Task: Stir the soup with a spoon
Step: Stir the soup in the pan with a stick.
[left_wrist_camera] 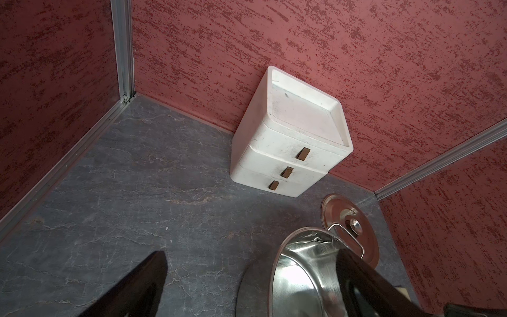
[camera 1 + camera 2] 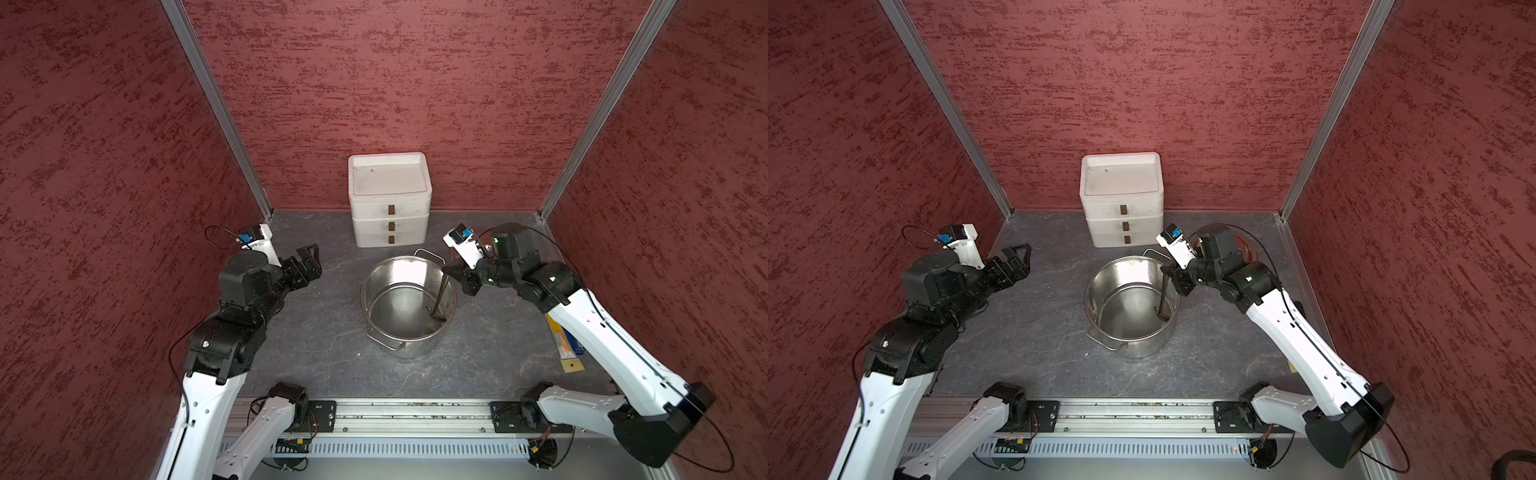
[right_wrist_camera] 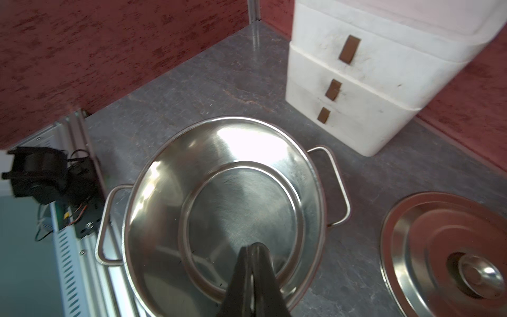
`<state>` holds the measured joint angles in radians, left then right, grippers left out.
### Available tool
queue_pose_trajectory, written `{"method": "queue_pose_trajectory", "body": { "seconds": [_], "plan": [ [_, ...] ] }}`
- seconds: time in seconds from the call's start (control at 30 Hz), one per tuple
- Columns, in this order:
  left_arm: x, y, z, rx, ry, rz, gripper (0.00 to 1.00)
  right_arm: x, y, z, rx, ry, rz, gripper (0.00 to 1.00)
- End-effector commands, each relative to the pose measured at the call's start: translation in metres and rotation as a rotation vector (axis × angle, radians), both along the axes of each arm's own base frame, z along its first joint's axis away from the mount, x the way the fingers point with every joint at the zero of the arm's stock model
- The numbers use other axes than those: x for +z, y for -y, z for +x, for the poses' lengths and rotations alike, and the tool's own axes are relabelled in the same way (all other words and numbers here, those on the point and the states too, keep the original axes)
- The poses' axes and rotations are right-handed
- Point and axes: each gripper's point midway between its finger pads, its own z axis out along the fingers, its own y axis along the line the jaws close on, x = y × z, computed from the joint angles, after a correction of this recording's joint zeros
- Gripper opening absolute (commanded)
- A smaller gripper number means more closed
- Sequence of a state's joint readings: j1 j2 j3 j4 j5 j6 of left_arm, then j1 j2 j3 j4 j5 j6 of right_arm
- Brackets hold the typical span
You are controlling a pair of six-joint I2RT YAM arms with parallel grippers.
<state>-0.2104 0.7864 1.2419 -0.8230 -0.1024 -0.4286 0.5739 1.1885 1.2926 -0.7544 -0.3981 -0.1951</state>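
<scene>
A steel pot (image 2: 409,305) (image 2: 1131,307) with two loop handles stands mid-table. No soup is visible in it, only its shiny bottom (image 3: 241,208). My right gripper (image 2: 452,272) (image 2: 1170,271) hovers over the pot's right rim, shut on the top of the dark spoon (image 2: 441,293) (image 2: 1163,293). The spoon hangs steeply into the pot, its bowl (image 2: 434,313) low by the right inner wall. In the right wrist view the shut fingers (image 3: 253,247) hide the spoon. My left gripper (image 2: 309,259) (image 2: 1017,257) (image 1: 252,254) is open and empty, left of the pot and apart from it.
A white three-drawer unit (image 2: 388,199) (image 2: 1121,199) (image 1: 288,153) stands against the back wall behind the pot. The pot's lid (image 1: 340,211) (image 3: 444,247) lies flat on the table to the pot's back right, under my right arm. Small flat coloured items (image 2: 565,340) lie by the right wall.
</scene>
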Motion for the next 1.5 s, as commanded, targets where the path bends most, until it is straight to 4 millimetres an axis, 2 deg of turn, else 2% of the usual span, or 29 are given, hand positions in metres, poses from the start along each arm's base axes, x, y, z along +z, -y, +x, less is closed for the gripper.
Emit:
{"method": "queue_pose_trajectory", "body": {
  "seconds": [0.0, 0.17, 0.33, 0.43, 0.63, 0.73, 0.83, 0.93, 1.07, 1.17, 1.27, 1.47],
  "plan": [
    [0.007, 0.002, 0.002, -0.014, 0.029, 0.000, 1.00, 0.000, -0.029, -0.035, 0.141, -0.067, 0.061, 0.00],
    [0.007, 0.002, 0.000, -0.016, 0.030, -0.014, 1.00, 0.011, -0.080, -0.040, 0.242, -0.023, 0.125, 0.00],
    [0.008, 0.001, -0.007, -0.012, 0.035, -0.021, 1.00, 0.021, -0.131, -0.024, 0.291, 0.034, 0.138, 0.00],
    [0.010, -0.001, -0.012, -0.009, 0.037, -0.021, 1.00, 0.015, -0.152, 0.003, 0.248, 0.045, 0.130, 0.00],
    [0.012, -0.002, -0.017, -0.008, 0.044, -0.016, 1.00, 0.007, -0.166, 0.050, 0.161, 0.108, 0.093, 0.00],
    [0.014, -0.003, -0.018, -0.007, 0.048, -0.014, 1.00, 0.007, -0.158, 0.079, 0.081, 0.126, 0.103, 0.00],
    [0.017, -0.004, -0.018, -0.006, 0.052, -0.006, 1.00, 0.012, -0.139, 0.104, -0.007, 0.152, 0.094, 0.00],
    [0.017, -0.003, -0.016, -0.010, 0.050, 0.005, 1.00, 0.012, -0.111, 0.124, -0.088, 0.161, 0.061, 0.00],
    [0.015, -0.002, -0.014, -0.012, 0.046, 0.007, 1.00, 0.005, -0.069, 0.134, -0.174, 0.148, 0.018, 0.00],
    [0.013, -0.003, -0.014, -0.009, 0.046, 0.007, 1.00, 0.000, -0.037, 0.130, -0.219, 0.137, -0.014, 0.00],
    [0.013, -0.004, -0.014, -0.001, 0.053, 0.008, 1.00, -0.006, -0.013, 0.113, -0.222, 0.116, -0.049, 0.00],
    [0.012, -0.008, -0.012, 0.020, 0.060, 0.018, 1.00, -0.007, -0.001, 0.057, -0.133, 0.028, -0.016, 0.00]
  ]
}}
